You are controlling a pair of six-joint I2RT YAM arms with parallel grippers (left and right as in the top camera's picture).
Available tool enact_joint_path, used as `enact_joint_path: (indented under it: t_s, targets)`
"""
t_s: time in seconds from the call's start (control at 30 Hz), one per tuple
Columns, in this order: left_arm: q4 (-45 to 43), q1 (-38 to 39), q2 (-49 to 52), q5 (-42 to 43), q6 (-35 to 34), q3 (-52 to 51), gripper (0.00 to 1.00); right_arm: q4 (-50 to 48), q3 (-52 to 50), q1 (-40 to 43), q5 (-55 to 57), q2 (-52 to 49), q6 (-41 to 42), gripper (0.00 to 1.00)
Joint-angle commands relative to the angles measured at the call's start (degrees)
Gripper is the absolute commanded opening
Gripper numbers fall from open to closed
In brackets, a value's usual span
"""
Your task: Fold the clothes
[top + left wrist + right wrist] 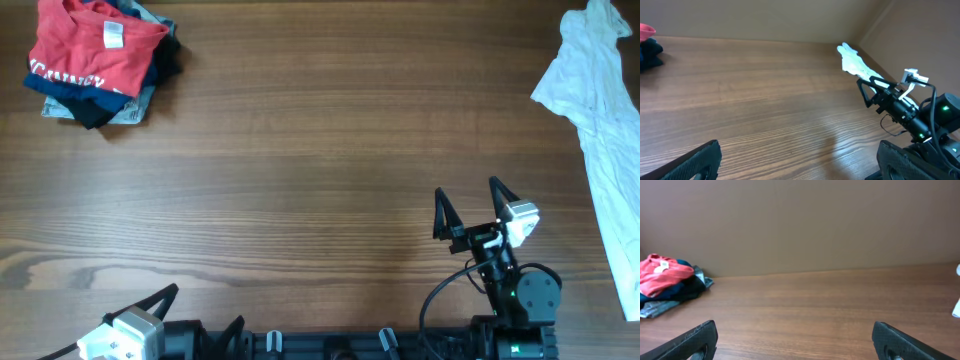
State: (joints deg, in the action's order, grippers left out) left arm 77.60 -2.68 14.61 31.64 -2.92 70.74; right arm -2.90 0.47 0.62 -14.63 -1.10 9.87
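From overhead, the red T-shirt (95,50) lies label-up on a small pile of dark blue and grey cloth (100,105) at the far left corner of the worktop (320,150); it looks roughly folded, though the pile under it is untidy; the white garment (600,130) trails rumpled and long down the right edge, plainly not folded, so most of the work seems left; the right hand (468,205) stands by the near edge, right of middle, jaws apart and empty; the left hand (205,308) sits at the near left corner, also apart, holding nothing.

From the left wrist, its own fingers (695,162) frame bare wood; the white garment shows far off beyond the right arm (900,107), which would stand in the way of a reach across.

From the right wrist, its fingertips (690,340) are spread wide; the pile sits far left, well apart; only a sliver of white shows at the right; nothing else blocks either hand.
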Motion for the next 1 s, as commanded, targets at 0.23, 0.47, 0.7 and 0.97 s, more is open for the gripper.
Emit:
enact_joint_path:
  t_s: [0.23,0.47,0.7,0.97]
  targets:
    - [-0.15,0.33,-0.33,0.9,-0.57,-0.13,1.0,1.75,-0.17,-0.24,0.94,0.9,-10.99,1.0]
    - [-0.15,0.33,-0.33,0.9,-0.59,-0.13,1.0,1.75,-0.17,-0.24,0.94,0.9,-10.99,1.0]
    - [-0.15,0.33,-0.33,0.87,-0.57,-0.15,1.0,1.75,-0.17,-0.24,0.94,0.9,-10.99,0.99]
    - [-0.02,0.35,-0.33,1.01,-0.66,-0.15,1.0,1.75,-0.17,-0.24,0.94,0.9,-10.97,1.0]
